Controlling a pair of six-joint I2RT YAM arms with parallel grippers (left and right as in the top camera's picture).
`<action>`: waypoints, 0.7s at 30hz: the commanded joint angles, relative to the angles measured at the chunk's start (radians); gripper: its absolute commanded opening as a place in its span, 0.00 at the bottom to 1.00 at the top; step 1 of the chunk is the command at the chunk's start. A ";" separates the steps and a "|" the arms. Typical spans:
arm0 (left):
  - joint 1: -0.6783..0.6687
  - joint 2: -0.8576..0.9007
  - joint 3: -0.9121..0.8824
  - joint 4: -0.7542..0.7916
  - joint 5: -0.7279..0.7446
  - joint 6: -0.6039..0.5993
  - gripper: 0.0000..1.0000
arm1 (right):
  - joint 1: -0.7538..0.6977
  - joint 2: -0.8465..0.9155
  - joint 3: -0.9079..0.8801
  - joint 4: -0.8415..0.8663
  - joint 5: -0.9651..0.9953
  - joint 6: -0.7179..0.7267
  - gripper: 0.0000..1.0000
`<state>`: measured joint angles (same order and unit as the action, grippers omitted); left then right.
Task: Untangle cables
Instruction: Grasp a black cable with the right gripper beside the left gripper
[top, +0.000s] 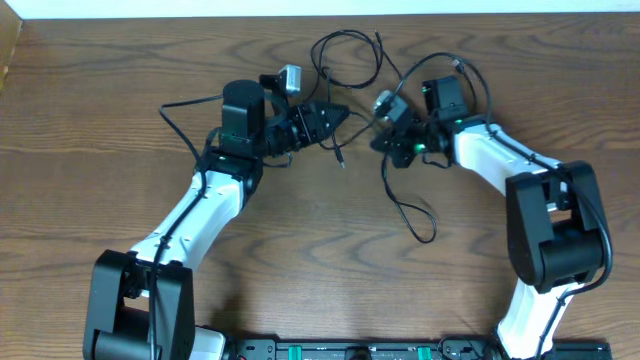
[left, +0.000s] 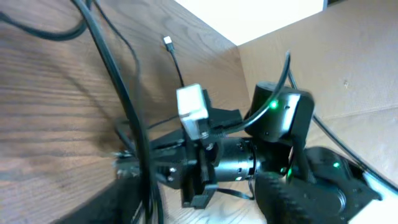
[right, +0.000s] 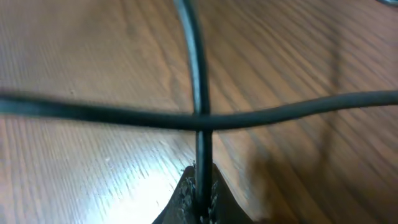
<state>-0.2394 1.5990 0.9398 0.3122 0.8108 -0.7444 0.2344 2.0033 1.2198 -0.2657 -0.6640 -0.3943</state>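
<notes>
Pinched in the right fingers (right: 185, 198), one black cable (right: 194, 68) crosses another strand (right: 311, 107) over the table's (top: 90, 130) middle. The left fingers (top: 335, 112) are open. Pull slowly sideways, watching that crossing loosen.

Robotics lab setup: two mounted arms (top: 190, 215), wood-grain tabletop (top: 80, 150), beige panel (left: 348, 74) behind.
</notes>
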 joint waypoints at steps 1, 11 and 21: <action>0.034 -0.012 0.013 0.017 0.011 0.006 0.67 | -0.082 -0.022 -0.004 -0.023 -0.132 0.042 0.01; 0.067 -0.012 0.013 0.061 0.011 0.006 0.67 | -0.224 -0.048 -0.005 -0.177 -0.213 -0.014 0.01; 0.064 -0.011 0.012 0.006 0.003 0.171 0.68 | -0.270 -0.133 -0.004 -0.274 -0.131 -0.024 0.01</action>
<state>-0.1757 1.5990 0.9398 0.3386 0.8097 -0.6994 -0.0261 1.9362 1.2160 -0.5385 -0.7906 -0.3950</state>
